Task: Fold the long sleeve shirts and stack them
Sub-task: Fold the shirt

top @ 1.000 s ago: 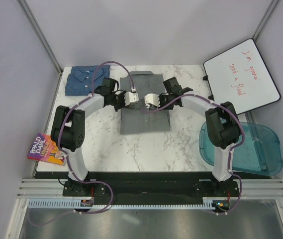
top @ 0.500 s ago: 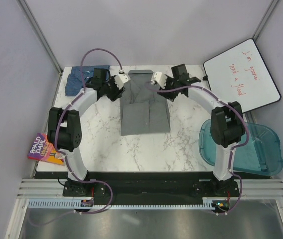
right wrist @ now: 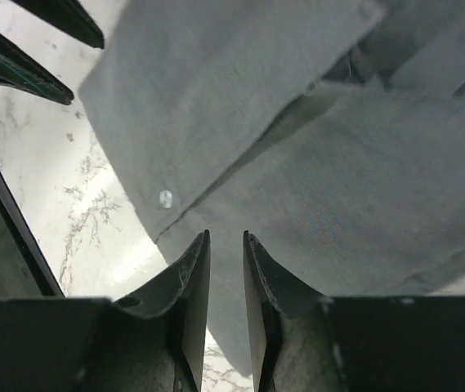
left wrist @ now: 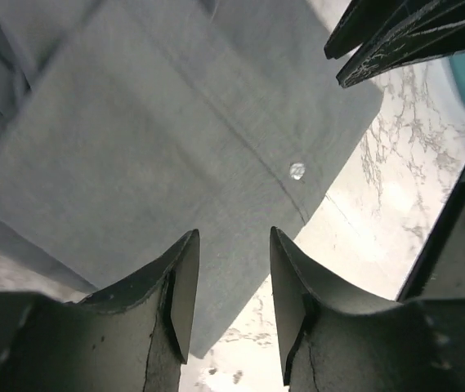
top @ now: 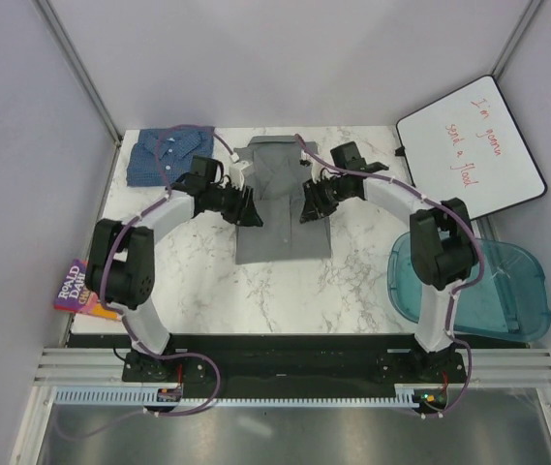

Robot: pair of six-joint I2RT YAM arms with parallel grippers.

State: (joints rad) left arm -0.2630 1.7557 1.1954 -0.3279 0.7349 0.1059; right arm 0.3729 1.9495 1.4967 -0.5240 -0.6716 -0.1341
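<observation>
The grey shirt (top: 283,218) lies flat mid-table with its collar at the far end and the sides folded in. It also shows in the left wrist view (left wrist: 175,122) and the right wrist view (right wrist: 338,188). The blue checked shirt (top: 167,155) lies folded at the far left corner. My left gripper (top: 249,208) (left wrist: 232,237) is open and empty, low over the grey shirt's left edge. My right gripper (top: 309,205) (right wrist: 226,237) is slightly open and empty over the shirt's right edge.
A colourful paperback book (top: 86,289) hangs off the table's left edge. A whiteboard (top: 469,145) leans at the far right. A teal plastic bin (top: 478,286) sits beyond the right edge. The marble table (top: 352,281) shows bare in front of the shirt.
Both grippers let go of the cloth at the shirt's middle, lifted away toward its far end, and dropped back to the shirt's two sides. The collar now shows.
</observation>
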